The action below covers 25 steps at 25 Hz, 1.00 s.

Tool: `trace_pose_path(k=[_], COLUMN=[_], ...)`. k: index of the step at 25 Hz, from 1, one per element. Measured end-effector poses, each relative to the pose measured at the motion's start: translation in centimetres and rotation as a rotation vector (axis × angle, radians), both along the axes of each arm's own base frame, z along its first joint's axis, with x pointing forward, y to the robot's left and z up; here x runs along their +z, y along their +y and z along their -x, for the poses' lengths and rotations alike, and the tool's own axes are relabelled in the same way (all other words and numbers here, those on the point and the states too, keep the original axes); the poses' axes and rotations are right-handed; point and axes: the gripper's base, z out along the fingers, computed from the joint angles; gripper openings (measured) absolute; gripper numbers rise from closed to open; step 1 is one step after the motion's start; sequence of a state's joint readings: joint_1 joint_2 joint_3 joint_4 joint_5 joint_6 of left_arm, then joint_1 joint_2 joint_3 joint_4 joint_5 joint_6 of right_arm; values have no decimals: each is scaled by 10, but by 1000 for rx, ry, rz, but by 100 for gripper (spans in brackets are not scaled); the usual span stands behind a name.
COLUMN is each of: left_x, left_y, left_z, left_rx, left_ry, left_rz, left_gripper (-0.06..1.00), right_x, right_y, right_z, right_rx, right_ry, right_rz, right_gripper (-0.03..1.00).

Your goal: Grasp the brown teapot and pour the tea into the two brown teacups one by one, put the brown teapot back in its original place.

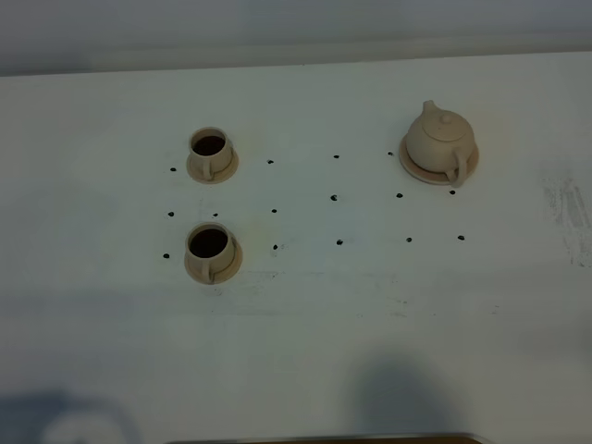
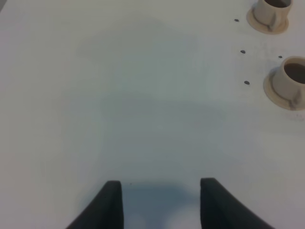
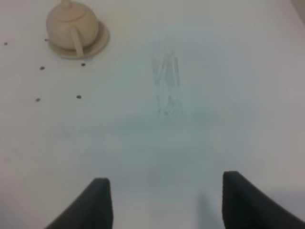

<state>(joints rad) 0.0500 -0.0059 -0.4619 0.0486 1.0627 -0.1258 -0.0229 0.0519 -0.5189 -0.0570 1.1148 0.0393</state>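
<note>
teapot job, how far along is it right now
Looks finished or close to it. Both teacups, far and near, show dark insides in the high view, which fits tea already poured. The teapot stands upright on its coaster, so the return seems done. Nothing is in hand: the left claw and right claw hang over bare table, holding nothing. Nothing obvious is left.

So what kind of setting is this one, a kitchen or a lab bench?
Most likely a lab test bench: a bare white table marked with a grid of small black dots, holding only the brown teapot and two brown teacups.
</note>
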Motion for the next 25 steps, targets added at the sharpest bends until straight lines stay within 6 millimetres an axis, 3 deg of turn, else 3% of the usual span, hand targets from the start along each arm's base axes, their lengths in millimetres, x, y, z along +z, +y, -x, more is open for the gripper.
trace_pose_path(k=[25], left_x=[0], left_y=[0], left_z=[0], left_rx=[0], left_ry=[0], left_rz=[0], left_gripper=[44], right_x=[0], right_y=[0], right_z=[6], right_rx=[53], right_ry=[-39], right_rz=[4], right_gripper=[49])
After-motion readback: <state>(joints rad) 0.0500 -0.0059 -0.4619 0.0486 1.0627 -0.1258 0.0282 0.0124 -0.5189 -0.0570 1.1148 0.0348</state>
